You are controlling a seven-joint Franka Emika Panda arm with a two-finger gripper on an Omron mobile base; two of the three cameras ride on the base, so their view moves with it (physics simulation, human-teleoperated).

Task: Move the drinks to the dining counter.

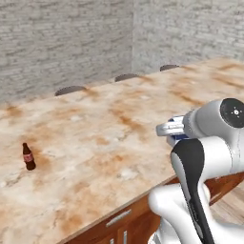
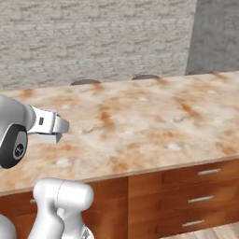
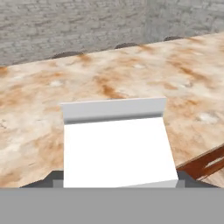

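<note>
Nearest, in the hand view: hand (image 3: 117, 181) closed on the milk carton (image 3: 116, 144), with a dark fingertip (image 3: 51, 180) at each lower flank. Visible of the carton: a white sloping face and the top ridge. Base cut off at the lower edge, so cannot tell whether resting on the bench (image 3: 39, 118) or lifted clear of it. No printing legible on that face.

In the left base view: hand (image 1: 167, 129) largely in view, sticking out left of the white arm's wrist. Just a sliver of blue-and-white carton (image 1: 177, 138) peeping out beneath it, over the bench top.

In the right base view: hand (image 2: 51, 127) pointing out over the bench (image 2: 140, 121), with a small pale corner of carton (image 2: 49, 137) below it and the rest hidden by the wrist.

Farther left in the left base view: cola bottle (image 1: 28, 156), upright on the bench, well apart from the hand. Red label visible, wording too small to read.

Below the near edge: brown wooden drawers (image 2: 200, 186) with metal handles, the lowest partly cut off at the bottom of the frame.

At the far edge: round stools (image 1: 70, 89), hidden but for their tops above the stone.

Beyond: grey brick wall (image 2: 93, 37).
</note>
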